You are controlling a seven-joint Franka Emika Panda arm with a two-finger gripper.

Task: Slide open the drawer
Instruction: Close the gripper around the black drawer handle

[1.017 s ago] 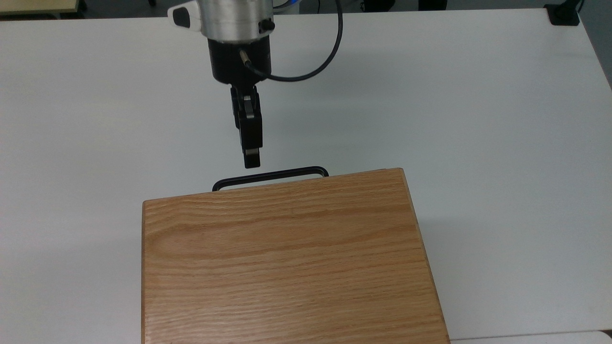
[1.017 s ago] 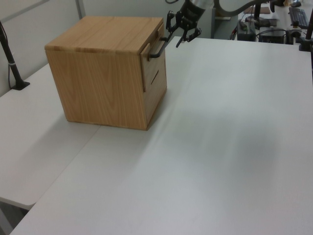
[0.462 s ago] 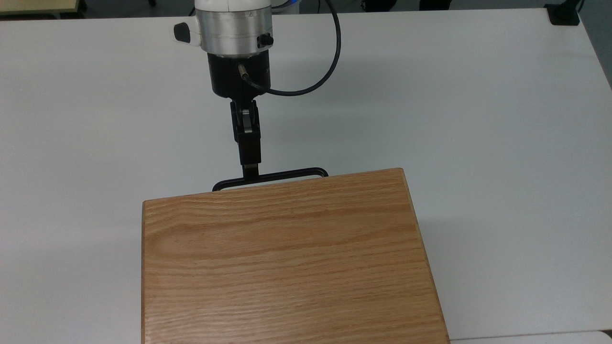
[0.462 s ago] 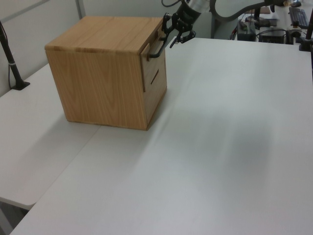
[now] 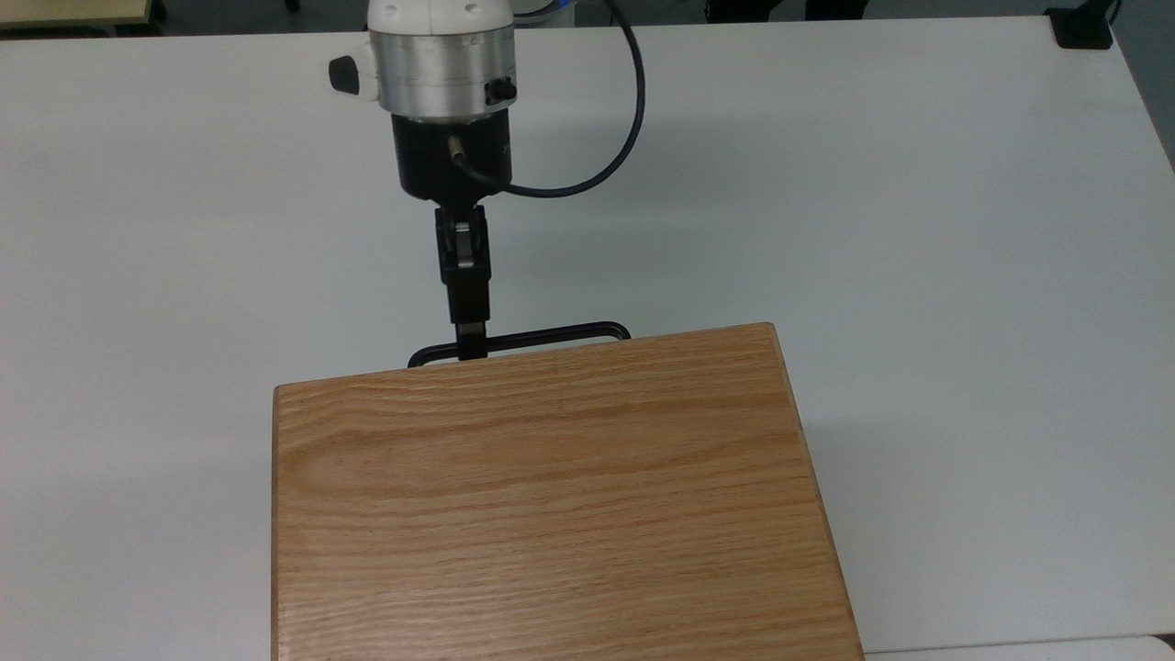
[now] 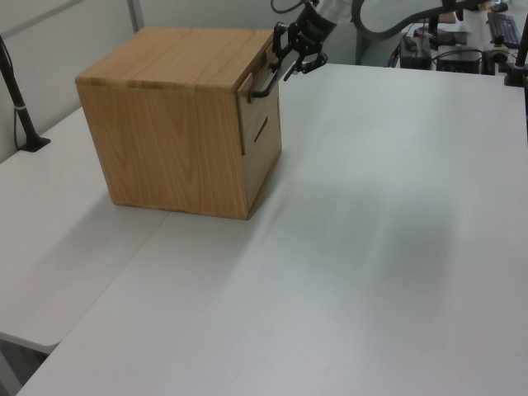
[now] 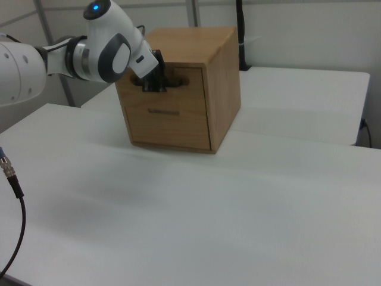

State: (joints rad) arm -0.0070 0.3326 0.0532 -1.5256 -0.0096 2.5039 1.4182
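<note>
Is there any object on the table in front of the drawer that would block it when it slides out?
Nothing visible does. The gripper is at the black handle of the drawer, and the white table beyond the drawer's front lies bare in the top view.

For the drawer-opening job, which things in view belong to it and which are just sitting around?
Belongs to the job:
- drawer, top of the oak cabinet's front
- its black bar handle
- pincer, at the handle's bar

Just there:
- oak cabinet top panel
- lower drawer front
- white table
- black post at the left view's left edge
</note>
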